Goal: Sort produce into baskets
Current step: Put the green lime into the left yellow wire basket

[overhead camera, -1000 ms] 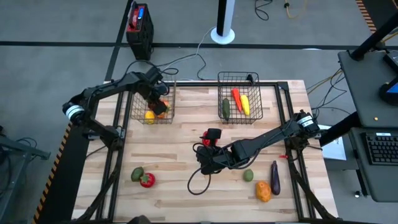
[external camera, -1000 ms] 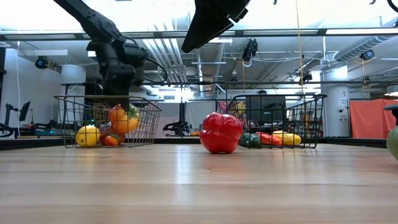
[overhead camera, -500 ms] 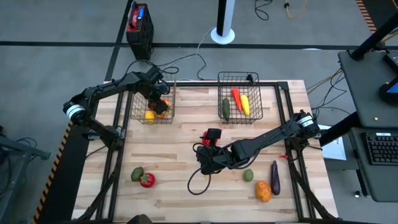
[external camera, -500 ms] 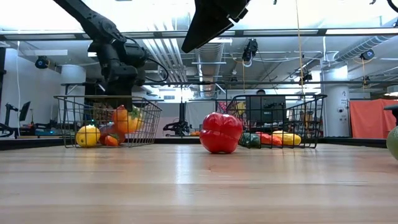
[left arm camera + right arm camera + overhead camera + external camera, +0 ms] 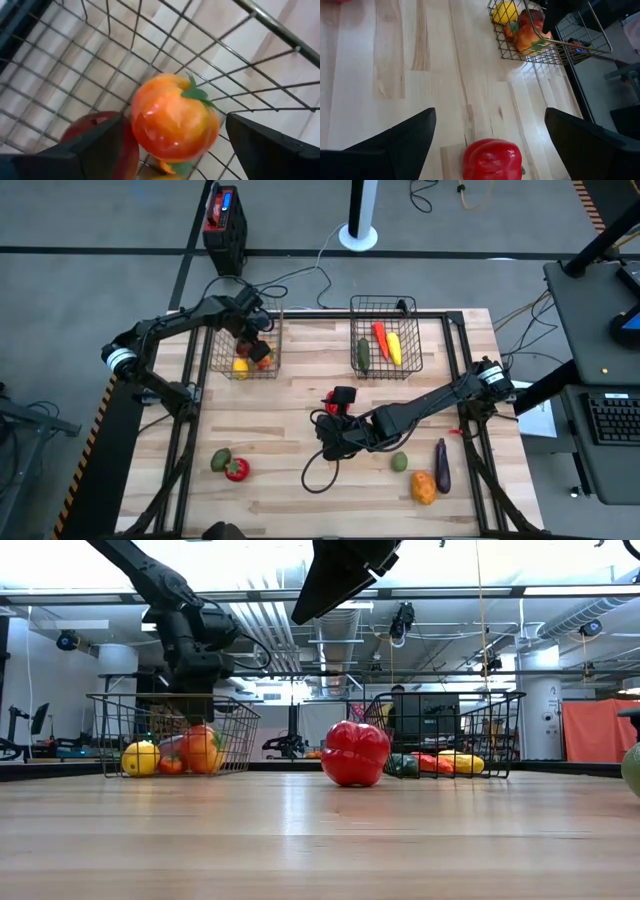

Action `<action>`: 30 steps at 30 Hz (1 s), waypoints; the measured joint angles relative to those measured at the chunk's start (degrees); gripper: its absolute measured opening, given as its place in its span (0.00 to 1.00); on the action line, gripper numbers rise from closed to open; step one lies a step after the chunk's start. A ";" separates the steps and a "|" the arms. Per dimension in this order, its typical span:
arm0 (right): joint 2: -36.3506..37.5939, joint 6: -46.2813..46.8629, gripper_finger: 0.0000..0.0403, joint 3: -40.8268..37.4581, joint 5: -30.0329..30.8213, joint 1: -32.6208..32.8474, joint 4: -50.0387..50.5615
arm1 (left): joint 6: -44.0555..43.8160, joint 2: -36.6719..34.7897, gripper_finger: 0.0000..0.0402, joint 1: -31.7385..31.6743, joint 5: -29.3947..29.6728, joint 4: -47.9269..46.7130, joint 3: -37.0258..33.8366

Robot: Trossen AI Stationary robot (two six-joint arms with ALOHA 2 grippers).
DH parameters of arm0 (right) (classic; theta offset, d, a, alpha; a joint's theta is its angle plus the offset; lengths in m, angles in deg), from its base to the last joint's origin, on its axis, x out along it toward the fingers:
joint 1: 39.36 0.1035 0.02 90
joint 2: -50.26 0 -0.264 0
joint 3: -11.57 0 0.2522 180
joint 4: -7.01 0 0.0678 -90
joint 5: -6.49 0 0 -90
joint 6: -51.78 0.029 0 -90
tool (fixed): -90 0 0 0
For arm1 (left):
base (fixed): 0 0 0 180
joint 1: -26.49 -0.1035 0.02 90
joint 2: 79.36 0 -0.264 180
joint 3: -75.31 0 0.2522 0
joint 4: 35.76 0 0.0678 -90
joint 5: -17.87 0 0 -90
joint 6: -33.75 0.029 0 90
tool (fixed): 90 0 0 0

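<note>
Right wrist view: the red pepper (image 5: 493, 159) lies on the table (image 5: 395, 75) straight ahead of the right gripper (image 5: 490, 145), centred in the gap between its two fingers, which stand wide apart and hold nothing. The pepper is squat and rounded, with no long axis to line up on, so my guess is that the coming move is a plain descent over it. In the high view the right gripper (image 5: 335, 430) hangs just over that pepper (image 5: 336, 409) near the middle of the table, far nearer to it than the left gripper (image 5: 252, 338) is.

The left gripper is over the left basket (image 5: 217, 367). Its fingers are spread, and in the left wrist view the orange tomato (image 5: 175, 120) lies free just beyond them on the basket's mesh, touching neither finger, with a dark red piece beside it.

Counts: two wire baskets. The left basket shows three pieces for certain: a yellow one, the orange tomato and a red one; more may be hidden. The right basket (image 5: 387, 342) holds three: a dark green one, a red-orange one and a yellow one, all lying lengthwise. Loose on the table are six: the red pepper, a green piece (image 5: 399, 463), an eggplant (image 5: 441, 463) and an orange piece (image 5: 424, 487) near the right arm, and a green piece (image 5: 220, 460) touching a red one (image 5: 236, 471) on the left arm's side.
</note>
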 joint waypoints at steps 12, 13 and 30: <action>0.00 0.28 0.91 0.00 0.01 0.01 0.02 | 0.99 -0.24 0.81 0.00 10.08 0.06 0.20; 0.00 0.28 0.91 0.00 -0.01 0.00 0.00 | 0.99 -0.30 0.81 0.00 10.58 0.06 0.20; 0.00 0.81 0.91 0.00 0.01 0.01 0.00 | 0.65 -0.59 0.81 0.00 23.73 -0.08 0.06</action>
